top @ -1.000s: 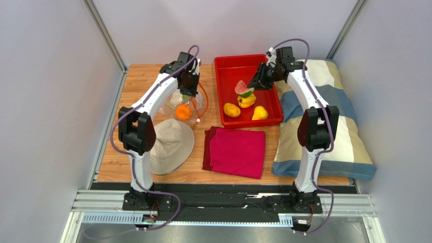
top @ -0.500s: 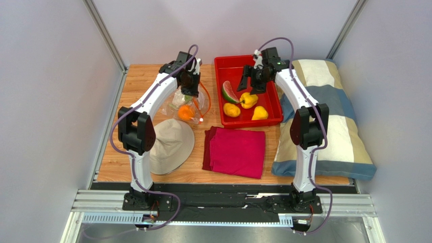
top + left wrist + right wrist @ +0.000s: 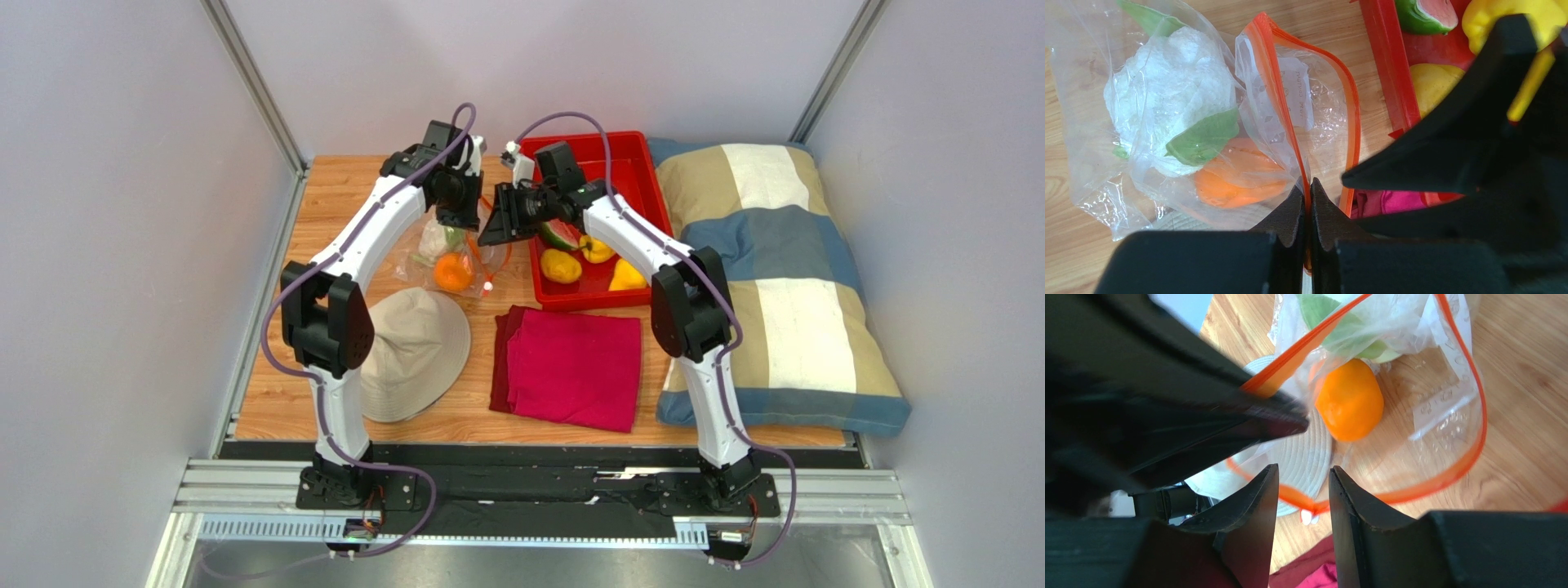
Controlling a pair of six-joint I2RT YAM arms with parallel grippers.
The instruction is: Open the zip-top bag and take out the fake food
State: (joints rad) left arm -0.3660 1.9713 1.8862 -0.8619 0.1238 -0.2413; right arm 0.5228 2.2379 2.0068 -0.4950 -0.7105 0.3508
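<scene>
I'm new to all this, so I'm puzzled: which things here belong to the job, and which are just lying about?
Job: zip-top bag, orange and cauliflower inside it, watermelon slice, yellow pepper, two yellow fruits, red tray.
Lying about: hat, pink cloth, pillow.

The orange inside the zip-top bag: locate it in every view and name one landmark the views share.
Top external: the orange sits left of centre, just beyond the hat.
Left wrist: the orange is low and left of centre, under the cauliflower.
Right wrist: the orange is in the upper middle.
Shared landmark: the orange-red zip strip.
</scene>
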